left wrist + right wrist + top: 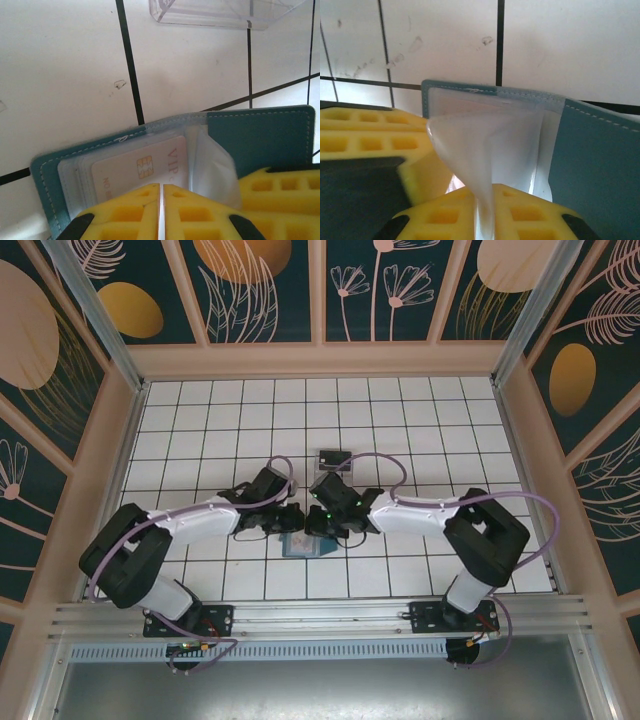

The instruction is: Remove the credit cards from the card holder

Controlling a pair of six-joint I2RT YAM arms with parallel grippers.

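A white tiled table point(400, 420) sits inside teal walls point(260, 290) painted with flowers. Near the middle, towards the near edge, the teal card holder point(303, 546) lies open and flat, its long axis running left to right. A pale card point(140, 165) with a gold chip sits in its clear pocket, printed "VIP" in reddish letters beside a line starting "NO". The left gripper point(161, 212) rests at the card's near edge, fingers point(130, 210) pressed together; whether they pinch anything I cannot tell. The right gripper point(484, 220) is clamped on a clear sleeve point(480, 150), lifted off the holder. Farther back stands a clear tray point(210, 17).
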